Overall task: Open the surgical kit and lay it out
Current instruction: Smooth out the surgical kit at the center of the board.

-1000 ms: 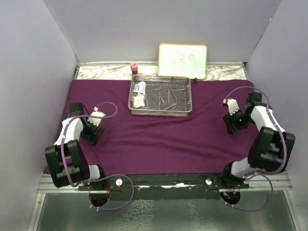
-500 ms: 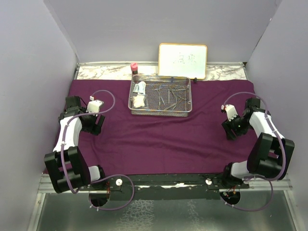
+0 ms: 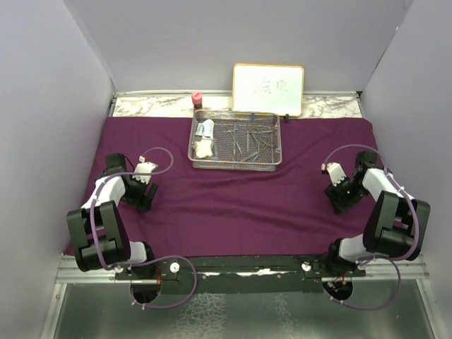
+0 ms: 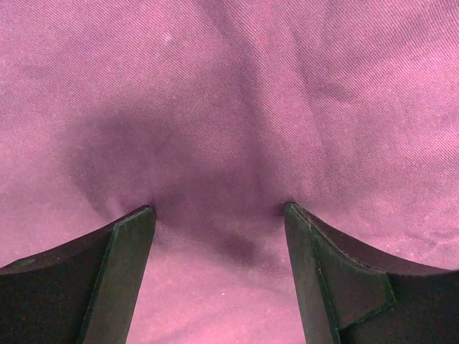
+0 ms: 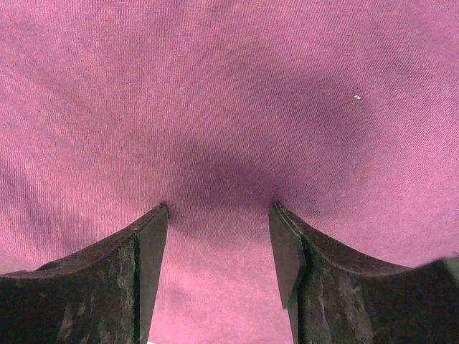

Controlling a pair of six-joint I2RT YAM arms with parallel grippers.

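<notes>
Wrap (image 3: 233, 205) looks spread flat to me, tray (image 3: 235, 139) at 12 o'clock not unpacked yet. Left claw (image 4: 219, 208) at 9, right claw (image 5: 219, 206) at 3: both gaping, holding nothing.

A robotics lab's test booth is showing here: plain pale panels (image 3: 240, 42) are closing in the surface (image 3: 148, 106) on the left, far and right sides. Two arms (image 3: 99, 212) are sitting bolted to a metal rail (image 3: 240, 272) at the near edge, cables (image 3: 159, 159) looping from them. A whiteboard (image 3: 268, 88) with faint handwriting is leaning against the far panel, near a pink-capped bottle (image 3: 197, 99). A purple cloth (image 3: 240, 205) is covering the marbled surface, carrying a wire-mesh tray (image 3: 236, 167) of steel instruments (image 3: 247, 141).
</notes>
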